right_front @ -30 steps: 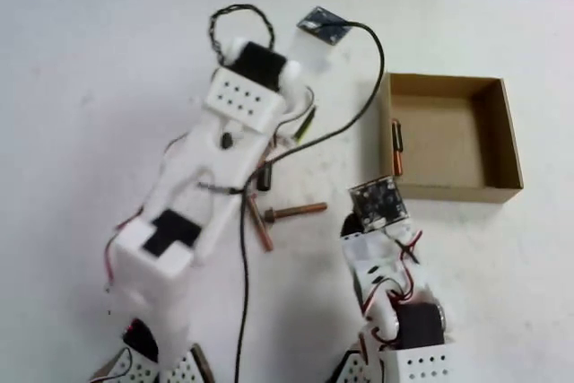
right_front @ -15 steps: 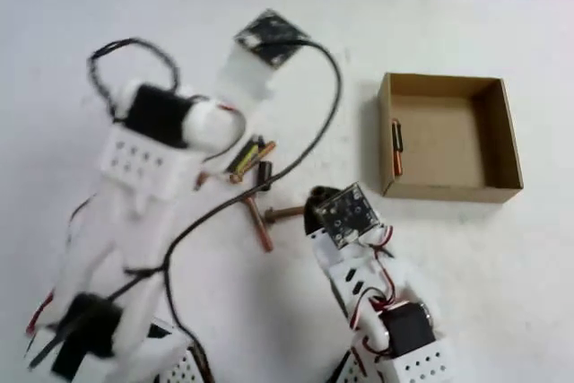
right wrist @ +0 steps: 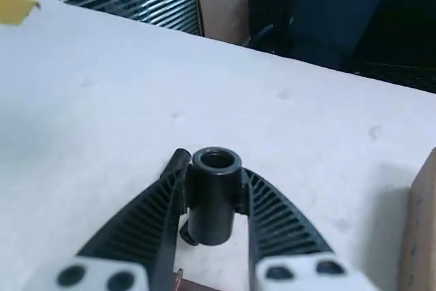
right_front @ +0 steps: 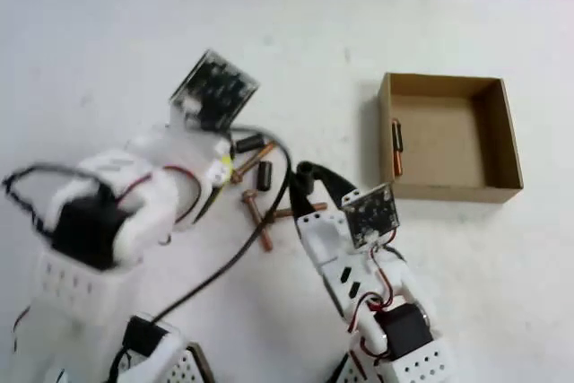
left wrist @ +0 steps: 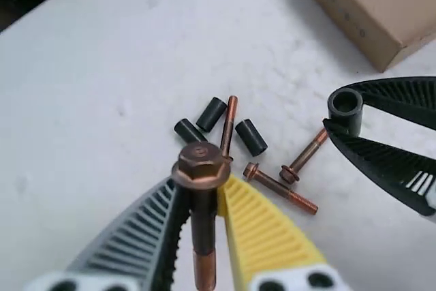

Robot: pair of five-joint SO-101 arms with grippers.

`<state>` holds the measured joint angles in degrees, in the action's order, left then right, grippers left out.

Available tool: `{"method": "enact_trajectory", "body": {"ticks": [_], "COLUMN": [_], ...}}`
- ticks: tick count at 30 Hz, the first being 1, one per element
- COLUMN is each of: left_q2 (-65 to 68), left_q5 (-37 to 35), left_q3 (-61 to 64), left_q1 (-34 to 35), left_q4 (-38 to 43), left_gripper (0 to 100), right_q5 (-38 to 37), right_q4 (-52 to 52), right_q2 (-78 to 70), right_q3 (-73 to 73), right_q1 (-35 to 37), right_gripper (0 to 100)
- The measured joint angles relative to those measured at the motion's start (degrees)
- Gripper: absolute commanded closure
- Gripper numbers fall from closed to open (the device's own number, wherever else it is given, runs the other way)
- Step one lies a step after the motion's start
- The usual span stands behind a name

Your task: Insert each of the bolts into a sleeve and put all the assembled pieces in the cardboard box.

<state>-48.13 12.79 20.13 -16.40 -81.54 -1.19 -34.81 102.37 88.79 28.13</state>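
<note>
My left gripper [left wrist: 201, 187], with one grey and one yellow finger, is shut on a copper bolt [left wrist: 199, 168] held head-up above the table. My right gripper [right wrist: 214, 176] is shut on a black sleeve [right wrist: 214, 194], its bore facing upward. In the high view the right gripper [right_front: 309, 182] and its sleeve [right_front: 306, 176] sit just right of the loose pile, and the left gripper [right_front: 218, 175] is on the pile's left. Loose black sleeves [left wrist: 251, 137] and copper bolts [left wrist: 281, 189] lie between them. One assembled piece [right_front: 396, 148] lies inside the cardboard box [right_front: 448, 191].
The cardboard box [left wrist: 368, 18] stands at the right of the table, open side up. A black cable [right_front: 242, 253] from the left arm trails over the table near the pile. White table surface stretches behind and to the left of the pile.
The left arm swung back toward the near left, and its gripper picked up a bolt from the pile. The right arm turned left toward the pile, its sleeve now beside the loose parts.
</note>
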Motion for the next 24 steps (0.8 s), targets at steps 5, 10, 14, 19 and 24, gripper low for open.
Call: {"method": "enact_trajectory", "body": {"ticks": [5,10,14,19,24], "left_q2": [-10.7,-19.8,-25.5,-29.8,-30.2], "left_q5": [0.0,0.0,0.0,0.0,0.1], "left_q3": [11.6,21.7,27.7,32.3,32.9], "left_q1": [0.1,0.1,0.1,0.1,0.1], "left_q4": [10.8,20.5,28.0,33.8,37.4], "left_gripper": [98,98,98,98,97], "right_q5": [1.1,1.1,1.1,1.1,1.1], "right_q4": [0.9,0.9,0.9,0.9,0.9], "right_q2": [0.0,0.0,0.0,0.0,0.0], "right_q3": [0.0,0.0,0.0,0.0,0.4], "right_q1": [6.2,7.8,8.4,8.4,8.4], "right_gripper": [98.1,98.0,97.8,98.1,98.1]}}
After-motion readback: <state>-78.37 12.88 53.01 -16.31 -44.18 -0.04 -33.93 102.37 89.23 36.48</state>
